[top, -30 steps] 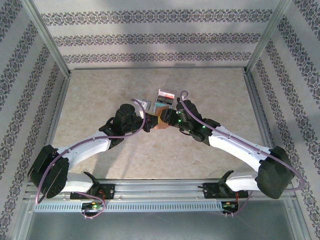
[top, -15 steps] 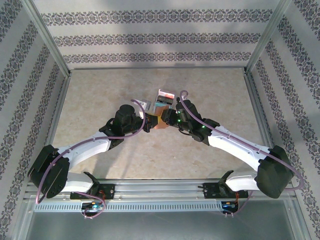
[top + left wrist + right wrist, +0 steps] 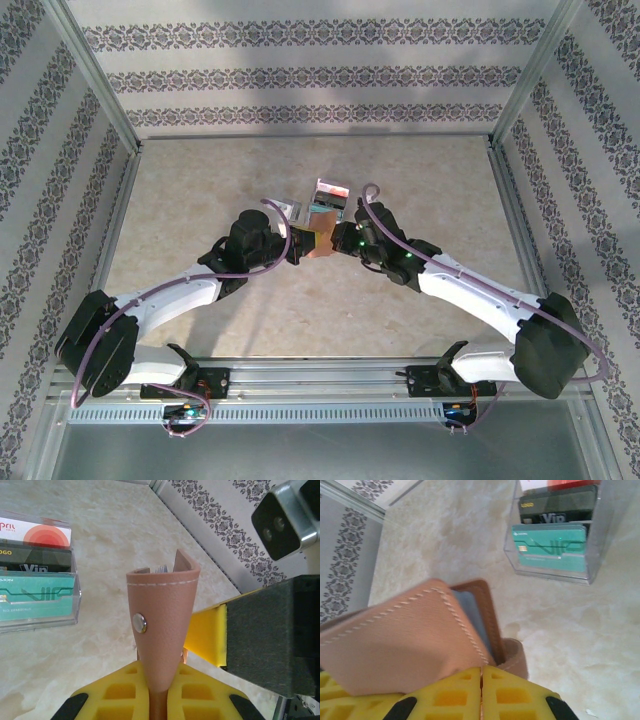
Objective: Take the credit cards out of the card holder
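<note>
Left end effector (image 3: 157, 695) and right end effector (image 3: 481, 690) both clamped on card holder (image 3: 162, 610), held above mid-bench, near clear card stand (image 3: 40, 620). Step looks like opening it. Next: right peels cover away, left holds firm.

We find open table (image 3: 180, 190) to either side and far back. The left arm (image 3: 180, 292) and right arm (image 3: 470, 295) meet mid-table at the wallet (image 3: 320, 243); a clear card stand (image 3: 328, 196) sits just beyond, patterned walls (image 3: 40, 150) around.
</note>
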{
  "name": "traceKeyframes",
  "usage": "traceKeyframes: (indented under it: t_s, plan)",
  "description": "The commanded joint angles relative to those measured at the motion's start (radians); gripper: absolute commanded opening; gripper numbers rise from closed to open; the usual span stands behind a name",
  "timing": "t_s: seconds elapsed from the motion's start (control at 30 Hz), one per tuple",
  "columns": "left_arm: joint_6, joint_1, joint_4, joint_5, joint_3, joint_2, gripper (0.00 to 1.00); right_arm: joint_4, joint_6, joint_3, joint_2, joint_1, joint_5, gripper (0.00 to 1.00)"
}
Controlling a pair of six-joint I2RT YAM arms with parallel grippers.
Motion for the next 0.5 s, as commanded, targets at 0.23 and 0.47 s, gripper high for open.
traceKeyframes:
  t_s: [0.23, 0.47]
  plan:
    - [-0.012, -0.008, 0.029, -0.040, 0.028, -0.023, 0.00, -0.050, -0.050, -0.057, -0.104, -0.042, 0.036, 0.23]
    - [-0.014, 0.006, -0.003, -0.009, 0.051, -0.003, 0.00, 0.024, -0.139, -0.133, -0.221, -0.109, -0.064, 0.53]
